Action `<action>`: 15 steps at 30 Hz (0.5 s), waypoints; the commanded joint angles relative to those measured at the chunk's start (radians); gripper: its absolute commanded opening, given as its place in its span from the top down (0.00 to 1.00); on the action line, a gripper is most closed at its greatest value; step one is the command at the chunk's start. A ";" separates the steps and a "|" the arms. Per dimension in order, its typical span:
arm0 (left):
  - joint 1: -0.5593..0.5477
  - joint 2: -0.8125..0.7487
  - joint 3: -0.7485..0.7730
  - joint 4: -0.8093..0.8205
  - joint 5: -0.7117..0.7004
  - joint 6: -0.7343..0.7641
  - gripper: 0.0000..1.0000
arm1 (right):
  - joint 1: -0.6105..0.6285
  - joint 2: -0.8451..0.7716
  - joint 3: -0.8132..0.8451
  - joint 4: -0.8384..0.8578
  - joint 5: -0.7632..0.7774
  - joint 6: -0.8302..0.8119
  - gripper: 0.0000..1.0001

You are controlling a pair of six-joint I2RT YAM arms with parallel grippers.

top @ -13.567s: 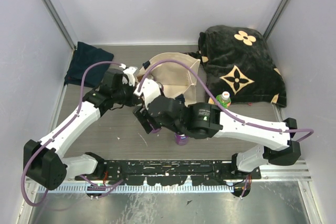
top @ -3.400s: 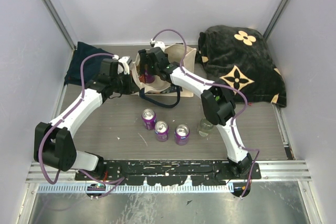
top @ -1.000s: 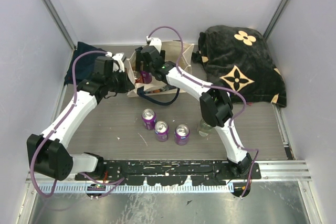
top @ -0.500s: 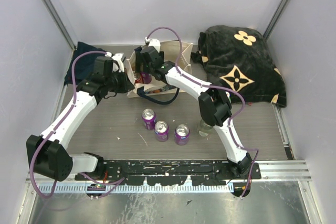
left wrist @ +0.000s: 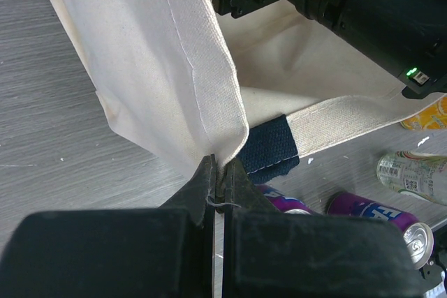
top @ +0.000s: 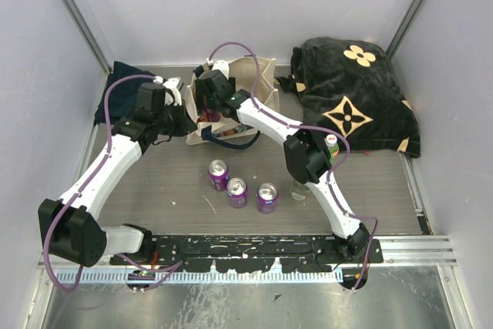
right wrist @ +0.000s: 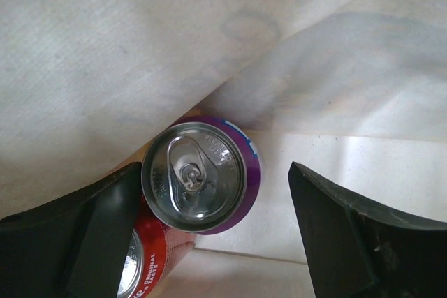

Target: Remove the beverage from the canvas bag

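Observation:
The cream canvas bag (top: 245,92) stands open at the back of the table, its navy handle (top: 228,138) hanging in front. My left gripper (top: 187,119) is shut on the bag's near rim (left wrist: 209,102), next to the navy handle patch (left wrist: 269,148). My right gripper (top: 206,96) is inside the bag, pointing down and open (right wrist: 223,232). A purple can (right wrist: 202,176) stands upright between its fingers, close to the left finger (right wrist: 98,235), with a gap to the right one. A red can (right wrist: 150,270) lies partly under the left finger.
Three purple cans (top: 236,189) and a clear bottle (top: 300,186) stand on the table in front of the bag. A green-capped bottle (top: 331,144) stands by the black flower-motif bag (top: 354,98) at the back right. A navy cloth (top: 123,94) lies at the back left.
My right gripper has moved a long way back and down into the bag. The left gripper keeps its hold on the rim.

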 commanded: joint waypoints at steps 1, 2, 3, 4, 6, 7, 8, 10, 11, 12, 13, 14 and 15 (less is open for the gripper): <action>0.000 -0.015 -0.024 -0.085 0.021 -0.005 0.98 | 0.011 0.021 0.012 -0.074 0.002 -0.019 0.11; 0.000 -0.015 -0.024 -0.083 0.020 -0.005 0.98 | 0.011 0.019 0.005 -0.076 0.004 -0.022 0.11; -0.001 -0.015 -0.024 -0.082 0.021 -0.006 0.98 | 0.012 0.017 -0.001 -0.077 0.006 -0.027 0.13; 0.000 -0.015 -0.024 -0.081 0.021 -0.007 0.98 | 0.011 0.017 -0.010 -0.078 0.006 -0.030 0.14; 0.000 -0.015 -0.024 -0.079 0.023 -0.007 0.98 | 0.012 0.020 -0.019 -0.081 0.006 -0.035 0.22; 0.000 -0.015 -0.024 -0.079 0.023 -0.008 0.98 | 0.011 0.023 -0.022 -0.081 0.006 -0.038 0.32; 0.000 -0.015 -0.024 -0.078 0.023 -0.008 0.98 | 0.012 0.024 -0.023 -0.081 0.006 -0.041 0.45; 0.000 -0.015 -0.027 -0.078 0.024 -0.010 0.98 | 0.012 0.025 -0.025 -0.085 0.013 -0.042 0.89; -0.001 -0.015 -0.028 -0.079 0.023 -0.010 0.98 | 0.011 0.022 -0.025 -0.088 0.020 -0.045 0.98; 0.000 -0.015 -0.030 -0.079 0.021 -0.011 0.98 | 0.012 0.017 -0.024 -0.088 0.024 -0.052 0.99; 0.000 -0.039 -0.030 -0.079 0.019 -0.010 0.98 | 0.012 0.010 -0.024 -0.087 0.025 -0.060 0.99; 0.000 -0.047 -0.033 -0.078 0.016 -0.011 0.98 | 0.011 -0.003 -0.027 -0.078 0.029 -0.070 0.99; 0.000 -0.049 -0.034 -0.078 0.014 -0.010 0.98 | 0.012 -0.018 -0.030 -0.066 0.031 -0.085 0.99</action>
